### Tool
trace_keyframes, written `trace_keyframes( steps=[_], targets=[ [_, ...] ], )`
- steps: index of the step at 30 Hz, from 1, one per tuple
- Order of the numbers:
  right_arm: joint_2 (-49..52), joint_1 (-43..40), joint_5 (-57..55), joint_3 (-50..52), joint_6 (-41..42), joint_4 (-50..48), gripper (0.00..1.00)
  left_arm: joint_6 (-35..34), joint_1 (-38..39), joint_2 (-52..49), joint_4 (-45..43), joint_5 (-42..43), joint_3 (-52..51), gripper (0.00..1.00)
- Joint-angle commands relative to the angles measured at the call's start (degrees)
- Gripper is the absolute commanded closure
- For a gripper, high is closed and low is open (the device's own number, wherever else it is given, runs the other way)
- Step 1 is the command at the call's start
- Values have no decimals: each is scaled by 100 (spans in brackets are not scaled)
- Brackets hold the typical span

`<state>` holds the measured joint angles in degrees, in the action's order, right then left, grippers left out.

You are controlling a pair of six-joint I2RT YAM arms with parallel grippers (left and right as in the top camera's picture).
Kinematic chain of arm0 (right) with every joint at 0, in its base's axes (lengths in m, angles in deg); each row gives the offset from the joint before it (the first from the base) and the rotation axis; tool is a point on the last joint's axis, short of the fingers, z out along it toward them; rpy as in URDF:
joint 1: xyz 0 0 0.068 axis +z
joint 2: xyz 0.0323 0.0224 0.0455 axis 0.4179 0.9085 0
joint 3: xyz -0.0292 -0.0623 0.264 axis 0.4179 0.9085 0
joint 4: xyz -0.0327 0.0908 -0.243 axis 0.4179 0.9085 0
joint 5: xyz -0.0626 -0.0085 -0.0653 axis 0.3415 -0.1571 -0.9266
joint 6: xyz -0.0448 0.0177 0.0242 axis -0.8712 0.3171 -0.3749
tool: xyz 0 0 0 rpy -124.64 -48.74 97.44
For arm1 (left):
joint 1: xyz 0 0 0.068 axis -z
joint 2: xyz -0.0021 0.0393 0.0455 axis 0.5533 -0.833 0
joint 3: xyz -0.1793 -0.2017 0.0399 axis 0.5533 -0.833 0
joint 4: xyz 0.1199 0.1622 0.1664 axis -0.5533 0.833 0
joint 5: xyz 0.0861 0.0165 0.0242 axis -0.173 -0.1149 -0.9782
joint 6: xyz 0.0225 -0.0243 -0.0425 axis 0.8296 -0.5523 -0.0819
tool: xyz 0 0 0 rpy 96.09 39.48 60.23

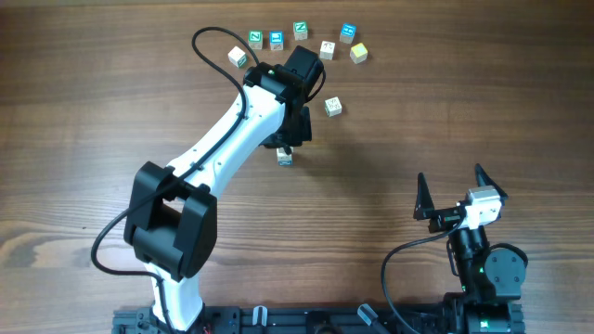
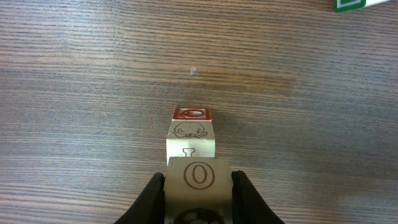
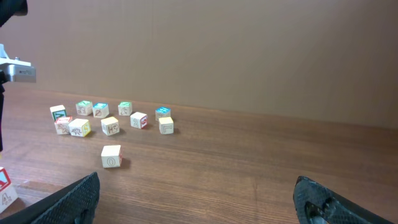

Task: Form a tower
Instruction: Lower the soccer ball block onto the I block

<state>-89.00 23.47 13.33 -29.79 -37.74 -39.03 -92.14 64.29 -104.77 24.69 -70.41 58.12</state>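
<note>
In the left wrist view my left gripper [image 2: 198, 186] is shut on a pale letter cube [image 2: 198, 176] marked with a brown O, one black finger on each side. Straight beyond it runs the tower [image 2: 191, 134], a one-cube-wide column whose far end shows red trim. I cannot tell whether the held cube touches it. From overhead the left gripper [image 1: 290, 141] hangs over the tower [image 1: 285, 158], hiding most of it. A red-marked cube of the tower [image 3: 3, 185] is cut by the right wrist view's left edge. My right gripper [image 1: 455, 193] [image 3: 196, 193] stands open, holding nothing, at the front right.
Several loose cubes [image 1: 301, 29] lie in a row at the back of the table, also seen as the cube row [image 3: 109, 118] from the right wrist. A single cube [image 1: 332, 106] [image 3: 111, 156] sits right of the left gripper. A green-edged cube [image 2: 360, 4] shows at the corner.
</note>
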Motion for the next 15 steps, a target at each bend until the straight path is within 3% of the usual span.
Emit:
trace_keyframes(
  steps=[1, 15],
  targets=[
    [-46, -24, 68, 7, 83, -31, 0, 66, -11, -72, -11, -120, -70, 96],
    [-46, -24, 68, 7, 83, -31, 0, 66, -11, -72, -166, -120, -188, 95]
  ],
)
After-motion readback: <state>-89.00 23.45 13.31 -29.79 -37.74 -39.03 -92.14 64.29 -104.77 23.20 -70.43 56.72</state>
